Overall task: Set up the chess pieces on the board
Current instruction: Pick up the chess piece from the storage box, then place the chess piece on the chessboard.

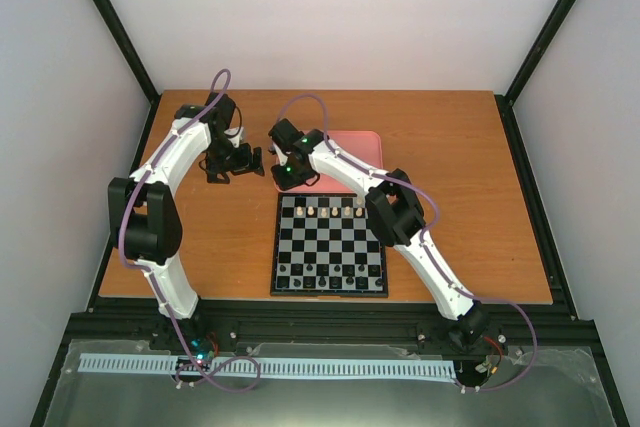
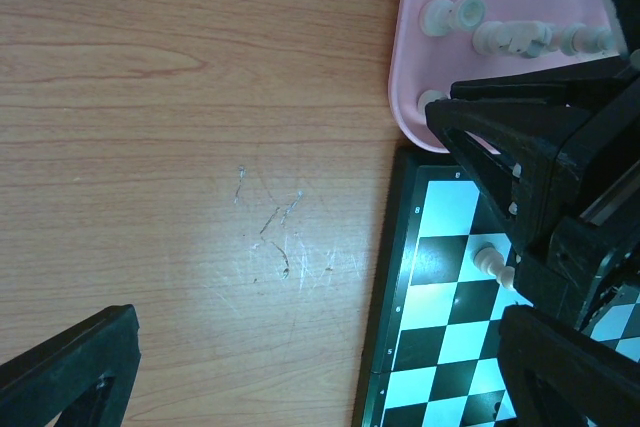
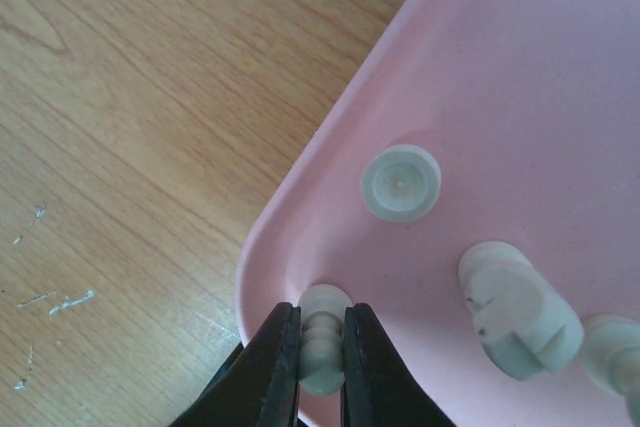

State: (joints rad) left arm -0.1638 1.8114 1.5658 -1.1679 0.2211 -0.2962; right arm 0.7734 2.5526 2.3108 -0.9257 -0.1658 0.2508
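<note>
Orange-brown wood covers the counter [image 1: 200, 247] in the overhead view, with pale walls [image 1: 330, 17] around it. I see the board [image 1: 330, 243] near the front edge. A row of cream chess pieces [image 1: 330, 210] stands along its second-farthest rank and black pieces [image 1: 325, 280] along its near one. Just behind it lies the pink tray [image 1: 362, 143]. The left end effector [image 1: 236, 161] hangs over bare wood left of the tray. The right end effector [image 1: 285, 176] is down at the tray's left corner.

From the left wrist, its fingers [image 2: 70, 372] stand wide apart at the lower corners of the frame, with nothing between them. Past them I get the tray's rounded corner holding several cream pieces, and the board's corner just beside it. The right arm's black end effector hangs over both.

From the right wrist, the two black fingers [image 3: 268, 372] are pinched tight on one cream piece [image 3: 322, 332], right by the rim at the tray's corner. Whether its base touches the tray floor I can't make out. Nearby in the tray a second piece [image 3: 400, 182] stands upright and a third piece [image 3: 520, 312] stands upright too.
</note>
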